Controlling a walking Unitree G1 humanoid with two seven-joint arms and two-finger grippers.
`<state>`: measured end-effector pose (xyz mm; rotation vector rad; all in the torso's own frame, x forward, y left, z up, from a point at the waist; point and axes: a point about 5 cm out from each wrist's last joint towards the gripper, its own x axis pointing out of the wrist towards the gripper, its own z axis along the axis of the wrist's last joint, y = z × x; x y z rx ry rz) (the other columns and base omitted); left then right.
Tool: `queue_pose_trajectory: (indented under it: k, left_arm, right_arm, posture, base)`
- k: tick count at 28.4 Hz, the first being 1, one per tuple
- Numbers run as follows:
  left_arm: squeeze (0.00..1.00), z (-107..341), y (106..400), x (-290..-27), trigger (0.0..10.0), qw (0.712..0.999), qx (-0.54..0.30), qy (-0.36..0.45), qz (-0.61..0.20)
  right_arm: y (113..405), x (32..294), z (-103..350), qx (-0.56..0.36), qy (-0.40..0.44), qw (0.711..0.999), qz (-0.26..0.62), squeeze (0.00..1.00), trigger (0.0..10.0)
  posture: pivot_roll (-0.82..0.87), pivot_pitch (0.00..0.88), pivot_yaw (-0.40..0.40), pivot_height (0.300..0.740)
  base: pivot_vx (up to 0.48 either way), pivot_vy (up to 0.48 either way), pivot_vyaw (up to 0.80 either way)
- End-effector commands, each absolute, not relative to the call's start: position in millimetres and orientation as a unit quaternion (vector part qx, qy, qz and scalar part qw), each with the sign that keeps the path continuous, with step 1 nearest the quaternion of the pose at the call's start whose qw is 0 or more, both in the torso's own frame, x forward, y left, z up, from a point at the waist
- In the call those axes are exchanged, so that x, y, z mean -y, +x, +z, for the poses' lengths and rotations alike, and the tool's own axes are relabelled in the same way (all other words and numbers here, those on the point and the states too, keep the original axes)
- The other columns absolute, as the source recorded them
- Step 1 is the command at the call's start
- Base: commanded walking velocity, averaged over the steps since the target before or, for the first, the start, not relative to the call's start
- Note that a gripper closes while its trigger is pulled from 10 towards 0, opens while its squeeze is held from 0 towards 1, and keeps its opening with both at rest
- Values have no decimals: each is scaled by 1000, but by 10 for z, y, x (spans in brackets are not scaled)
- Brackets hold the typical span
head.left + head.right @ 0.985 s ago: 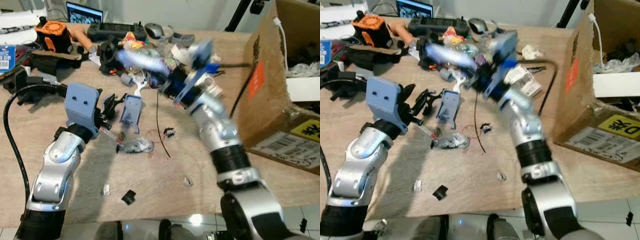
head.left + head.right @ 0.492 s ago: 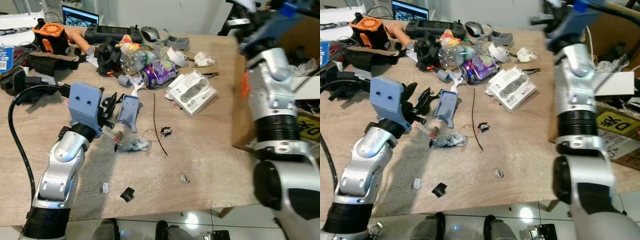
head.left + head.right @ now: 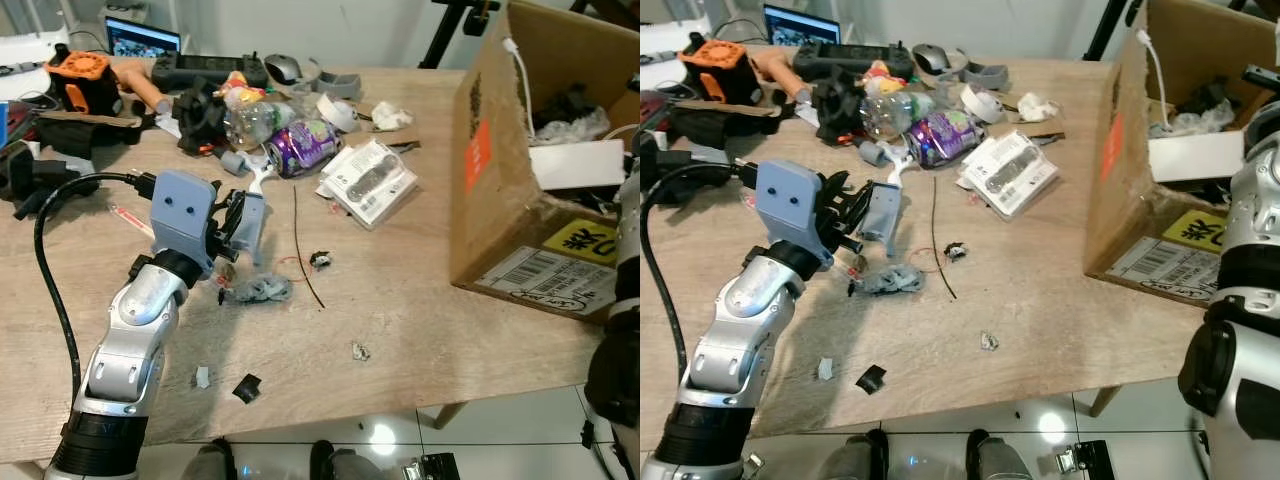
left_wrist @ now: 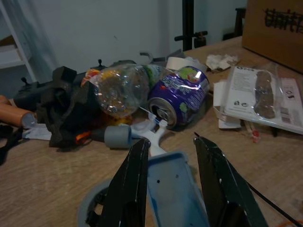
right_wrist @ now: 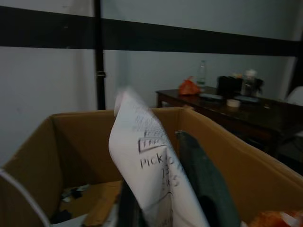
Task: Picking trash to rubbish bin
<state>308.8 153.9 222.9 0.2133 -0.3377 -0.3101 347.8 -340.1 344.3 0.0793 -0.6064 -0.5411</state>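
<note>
The left arm reaches forward low over the counter, its tool open with the blue plastic piece lying below and beyond the fingers. The right arm is raised over the cardboard box at the counter's right end, its tool closed on a sheet of paper above the box's opening.

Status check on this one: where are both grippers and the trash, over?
Right gripper over the cardboard box, shut on white paper. Left gripper open, with a blue plastic piece lying below and beyond it. Nothing blocking.
</note>
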Motion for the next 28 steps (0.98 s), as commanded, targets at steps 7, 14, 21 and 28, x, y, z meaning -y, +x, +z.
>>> queue_pose_trajectory:
  k: [7, 14, 21, 28]
  left_arm:
    - [0, 2182, 3094, -1513, 10000, 968, 160, 106, -163]
    - [0, 2176, 3090, -1535, 10000, 968, 158, 111, -161]
    - [0, 2193, 3101, -1543, 10000, 967, 159, 111, -165]
    - [0, 2191, 3076, -1522, 10000, 966, 158, 110, -172]
  right_arm:
    - [3446, 3467, 3436, 298, 34, 907, -296, 0, 10000]
    - [3487, 3405, 3499, 309, 32, 903, -296, 0, 10000]
    - [3480, 3402, 3540, 330, 56, 901, -278, 1000, 10000]
    - [3450, 3445, 3553, 333, 43, 889, -309, 0, 10000]
  posture:
    - [35, 216, -81, 740]
    - [45, 219, -83, 740]
    - [48, 208, -77, 740]
    - [51, 205, -69, 740]
  base:
    - [0, 0, 0]
    - [0, 0, 0]
    - [0, 0, 0]
    - [0, 0, 0]
